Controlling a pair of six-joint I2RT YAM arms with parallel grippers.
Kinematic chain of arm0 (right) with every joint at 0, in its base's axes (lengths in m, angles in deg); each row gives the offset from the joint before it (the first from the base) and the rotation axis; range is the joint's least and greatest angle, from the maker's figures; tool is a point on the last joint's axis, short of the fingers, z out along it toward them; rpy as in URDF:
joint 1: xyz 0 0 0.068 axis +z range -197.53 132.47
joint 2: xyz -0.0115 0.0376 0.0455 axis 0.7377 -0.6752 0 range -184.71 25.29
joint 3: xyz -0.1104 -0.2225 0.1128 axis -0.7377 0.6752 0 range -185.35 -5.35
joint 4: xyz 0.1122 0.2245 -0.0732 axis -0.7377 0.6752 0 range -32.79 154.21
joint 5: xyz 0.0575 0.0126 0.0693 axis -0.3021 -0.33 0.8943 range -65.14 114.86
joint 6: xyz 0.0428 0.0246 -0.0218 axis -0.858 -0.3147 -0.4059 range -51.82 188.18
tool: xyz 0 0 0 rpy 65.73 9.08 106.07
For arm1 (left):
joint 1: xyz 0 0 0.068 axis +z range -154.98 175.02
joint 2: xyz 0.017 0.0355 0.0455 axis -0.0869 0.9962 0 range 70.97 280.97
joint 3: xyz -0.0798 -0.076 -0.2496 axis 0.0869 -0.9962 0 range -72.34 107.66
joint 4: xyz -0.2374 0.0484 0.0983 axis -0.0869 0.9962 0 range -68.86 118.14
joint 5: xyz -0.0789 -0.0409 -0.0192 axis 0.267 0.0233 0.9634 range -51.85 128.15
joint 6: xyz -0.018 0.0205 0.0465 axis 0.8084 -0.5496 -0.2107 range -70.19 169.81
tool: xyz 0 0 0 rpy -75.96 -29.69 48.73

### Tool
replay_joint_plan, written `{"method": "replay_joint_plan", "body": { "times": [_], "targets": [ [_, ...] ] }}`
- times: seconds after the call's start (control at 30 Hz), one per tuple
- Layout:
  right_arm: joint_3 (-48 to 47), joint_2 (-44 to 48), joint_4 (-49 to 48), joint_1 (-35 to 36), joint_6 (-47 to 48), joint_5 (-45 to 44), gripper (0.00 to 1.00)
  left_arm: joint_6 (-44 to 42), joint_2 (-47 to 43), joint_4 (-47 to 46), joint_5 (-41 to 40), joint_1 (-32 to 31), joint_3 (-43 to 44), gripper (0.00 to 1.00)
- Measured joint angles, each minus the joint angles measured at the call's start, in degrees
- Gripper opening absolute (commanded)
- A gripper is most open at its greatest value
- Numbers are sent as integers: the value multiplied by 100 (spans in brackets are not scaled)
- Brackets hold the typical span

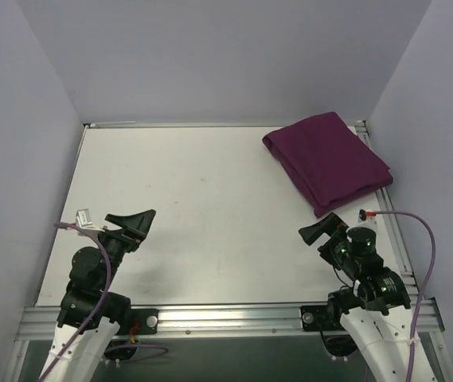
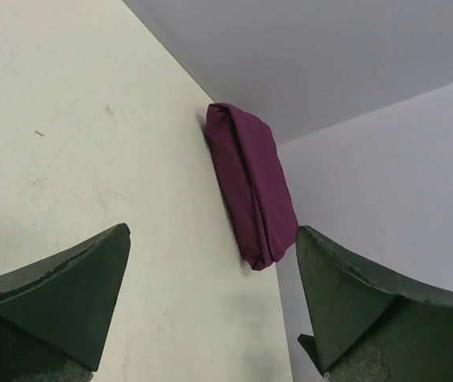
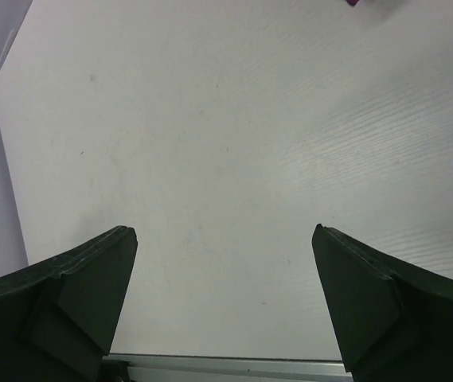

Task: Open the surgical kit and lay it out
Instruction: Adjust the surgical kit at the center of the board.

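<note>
The left gripper (image 1: 133, 223) is seen at the lower left of the top view, released, with its jaws spread wide. Nothing is held between them and nothing is touched. In the left wrist view two dark fingers (image 2: 67, 294) are counted, one at each lower corner of the frame, with bare tabletop (image 1: 194, 199) and the distant bundle showing in the gap.

The right gripper (image 1: 322, 231) is seen at the lower right of the top view, likewise released and spread wide, with nothing grasped. In the right wrist view its two fingers are set at the lower corners, and only white tabletop is framed between them. A sliver of purple is caught at the upper right edge of that frame.

One surgical kit (image 1: 329, 160) is counted: a single folded bundle of dark magenta-purple cloth, lying flat at the upper right of the tabletop, close to the far right corner. It is well apart from the left gripper, though close to the right one. The wrap is closed, and whatever lies within is hidden by the cloth.

Two arms are counted, and one purple cable (image 1: 425, 239) is looped beside the right arm.
</note>
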Motion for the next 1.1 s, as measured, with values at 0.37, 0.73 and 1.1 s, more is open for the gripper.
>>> {"method": "replay_joint_plan", "body": {
  "times": [0.37,0.73,1.1],
  "targets": [
    [-846,-1856,101,2,490,647,100,-417,3042,2564,-562,2,3307,94],
    [-3206,-4673,-153,-1060,1014,85,100,-2378,6087,2267,645,710,5488,97],
    [-4562,-7025,-31,-2015,828,-1523,98,-3976,6887,2778,-570,-223,6592,97]
  ]
}}
